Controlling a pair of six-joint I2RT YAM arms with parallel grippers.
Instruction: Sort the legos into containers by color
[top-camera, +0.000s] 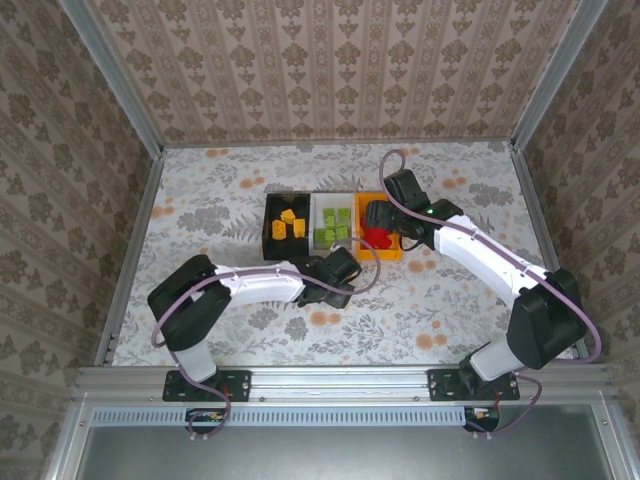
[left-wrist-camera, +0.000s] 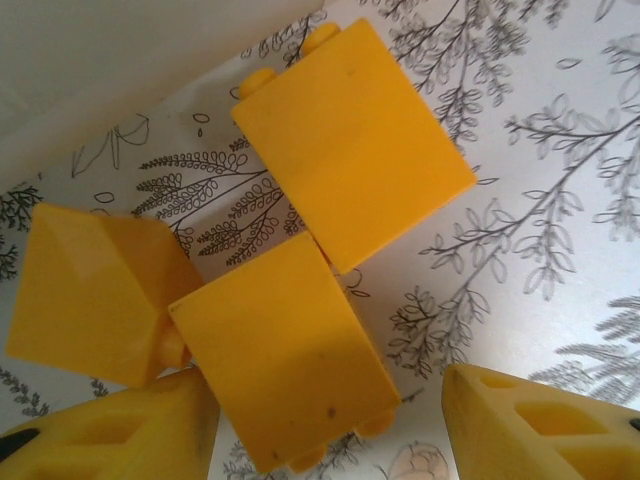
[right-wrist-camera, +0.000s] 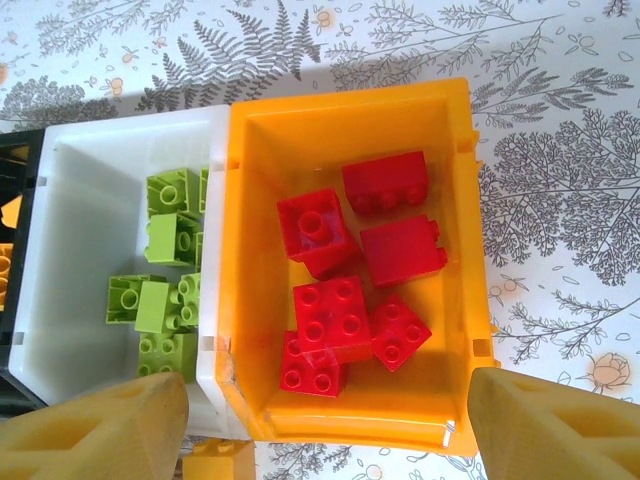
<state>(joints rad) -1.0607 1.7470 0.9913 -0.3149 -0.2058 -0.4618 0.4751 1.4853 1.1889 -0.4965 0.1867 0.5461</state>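
Three yellow legos lie on the flowered table under my left gripper (left-wrist-camera: 330, 430): one far (left-wrist-camera: 350, 140), one to the left (left-wrist-camera: 90, 290), and one (left-wrist-camera: 285, 355) between the open yellow fingers (left-wrist-camera: 540, 425), with a gap on its right side. The left gripper (top-camera: 335, 275) sits just in front of the bins. The black bin (top-camera: 268, 225) holds yellow legos (top-camera: 290, 225), the white bin (right-wrist-camera: 90, 230) green ones (right-wrist-camera: 170, 240), the orange bin (right-wrist-camera: 250, 250) several red ones (right-wrist-camera: 335, 315). My right gripper (right-wrist-camera: 325, 430) hangs open and empty over the orange bin's far half.
Three yellow legos lie on the table just in front of the white bin. The three bins stand side by side mid-table. Patterned walls enclose the table on three sides, with bare tabletop (top-camera: 200, 200) around the bins.
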